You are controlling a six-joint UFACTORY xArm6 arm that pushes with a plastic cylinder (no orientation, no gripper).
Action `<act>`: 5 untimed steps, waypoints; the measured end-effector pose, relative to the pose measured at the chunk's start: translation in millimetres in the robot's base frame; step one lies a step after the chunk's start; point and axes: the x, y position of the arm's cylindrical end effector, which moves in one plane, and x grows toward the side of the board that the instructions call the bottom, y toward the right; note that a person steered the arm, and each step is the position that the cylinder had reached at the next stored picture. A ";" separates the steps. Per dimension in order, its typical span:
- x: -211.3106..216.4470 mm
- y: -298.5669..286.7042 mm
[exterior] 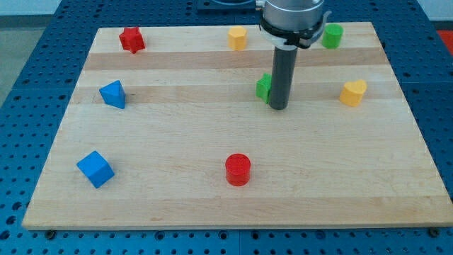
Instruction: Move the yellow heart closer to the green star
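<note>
Light wooden table (212, 198) on a blue perforated base (28, 42). No claw in view: the arm ends in a dark rod, my tip (278, 108) down on the wood, touching or just beside the green star block (264, 87) at its 4 o'clock. Yellow heart block (353, 92) at 3 o'clock of the tip, well apart. Others: blue cube (95, 168), red cylinder (238, 169), blue triangular block (113, 93), red star (132, 40), green cylinder (332, 35), yellow pentagon-like block (238, 37).

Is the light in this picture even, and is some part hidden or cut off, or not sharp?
Camera view: the light is soft and even, with only faint shadows under blocks such as the red cylinder; the rod above my tip covers the right part of the green star; the arm is cut off at the view's top; everything looks sharp.
</note>
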 end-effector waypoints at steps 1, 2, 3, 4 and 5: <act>16.1 25.4; 18.9 55.5; 18.9 91.3; 17.3 120.1; 2.3 124.8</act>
